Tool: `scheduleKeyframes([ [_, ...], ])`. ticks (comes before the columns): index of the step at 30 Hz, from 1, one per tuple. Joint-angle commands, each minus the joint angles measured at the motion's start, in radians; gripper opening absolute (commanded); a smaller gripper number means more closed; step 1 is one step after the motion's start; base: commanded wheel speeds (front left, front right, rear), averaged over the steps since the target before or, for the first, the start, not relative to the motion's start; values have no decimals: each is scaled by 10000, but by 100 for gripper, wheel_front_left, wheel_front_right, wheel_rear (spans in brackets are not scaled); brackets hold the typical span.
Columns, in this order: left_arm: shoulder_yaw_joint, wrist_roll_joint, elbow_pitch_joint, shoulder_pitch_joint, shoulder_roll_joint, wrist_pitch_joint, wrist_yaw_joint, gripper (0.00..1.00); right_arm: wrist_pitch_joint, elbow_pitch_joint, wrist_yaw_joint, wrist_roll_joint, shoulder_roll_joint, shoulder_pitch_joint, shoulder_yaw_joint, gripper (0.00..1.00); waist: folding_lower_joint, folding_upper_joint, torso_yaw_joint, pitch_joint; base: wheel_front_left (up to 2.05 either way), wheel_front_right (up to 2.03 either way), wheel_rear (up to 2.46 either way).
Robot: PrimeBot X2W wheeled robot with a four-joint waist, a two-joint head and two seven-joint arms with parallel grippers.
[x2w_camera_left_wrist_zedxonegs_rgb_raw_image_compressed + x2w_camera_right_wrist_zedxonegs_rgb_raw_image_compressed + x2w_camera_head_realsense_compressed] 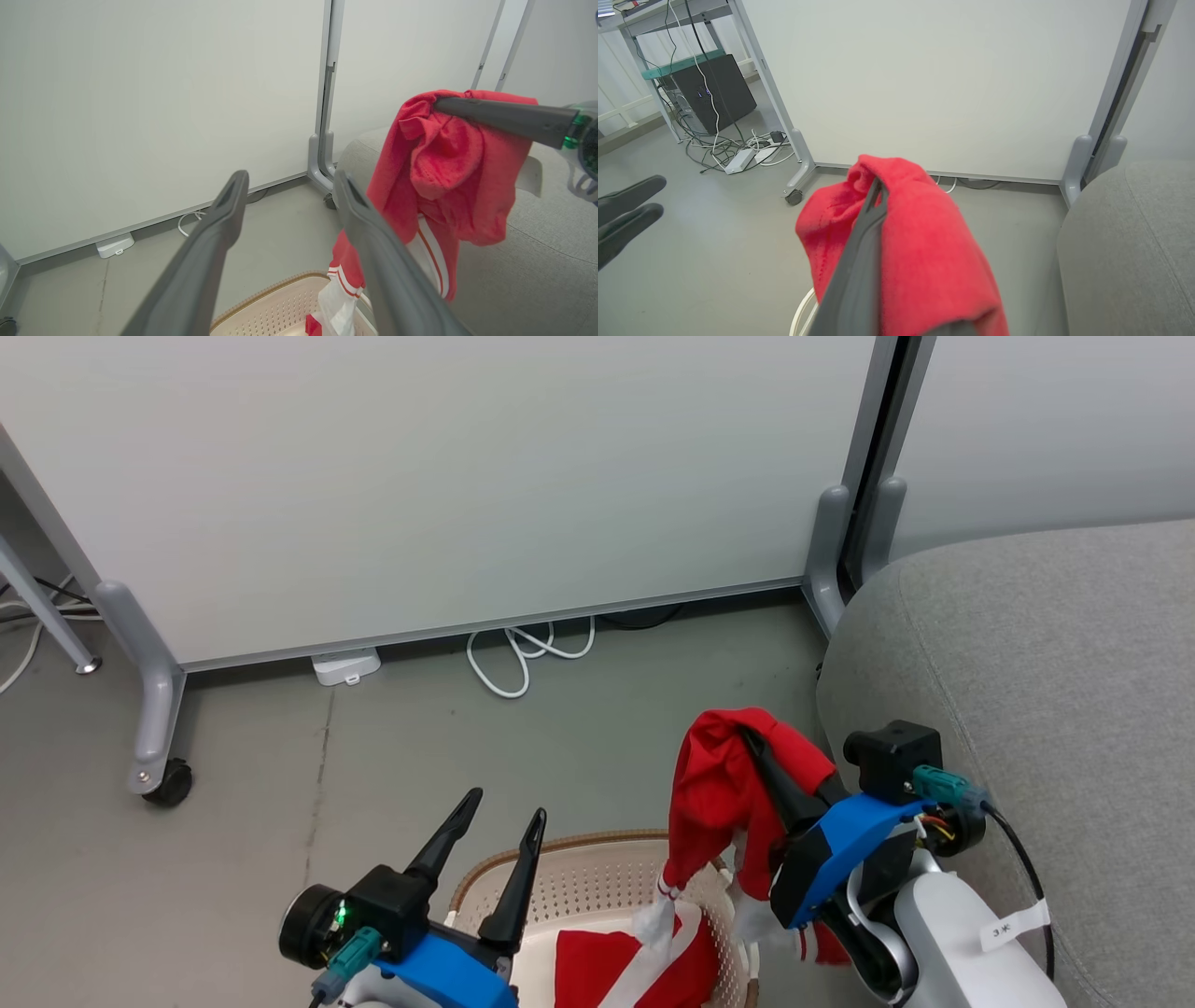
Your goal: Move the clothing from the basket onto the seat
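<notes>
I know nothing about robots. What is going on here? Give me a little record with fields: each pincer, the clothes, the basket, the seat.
right pincer: shut on a red garment, which hangs over the basket
left pincer: open, holding nothing, above the basket's left side
in basket: second red garment, white stripe
seat: grey, right of the basket, no clothing on the visible part

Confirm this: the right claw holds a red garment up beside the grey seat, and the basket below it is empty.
Wrong on the basket: it is not empty. The head view shows another red-and-white garment lying in it. The rest stands: the right claw holds a red garment up beside the grey seat.
</notes>
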Motion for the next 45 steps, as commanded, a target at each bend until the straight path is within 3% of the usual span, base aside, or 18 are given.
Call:
scheduleKeyframes([
  [1,196,164,-50,162,-67,-26,-82,100,30,-107,5,-57,3,117,-64,0,0,0,-1,15,0,0,0],
  [16,1044,895,154,477,-573,-27,-458,100,263,-459,5,-117,73,228,-191,0,0,0,-449,103,0,0,0],
  [34,1001,973,22,238,-602,-27,-474,100,253,-610,5,-145,73,147,-283,0,0,0,-3150,417,0,0,0],
  [45,933,883,57,308,-524,-27,-475,100,230,-608,5,-81,109,227,-265,0,0,0,-4328,430,0,0,0],
])
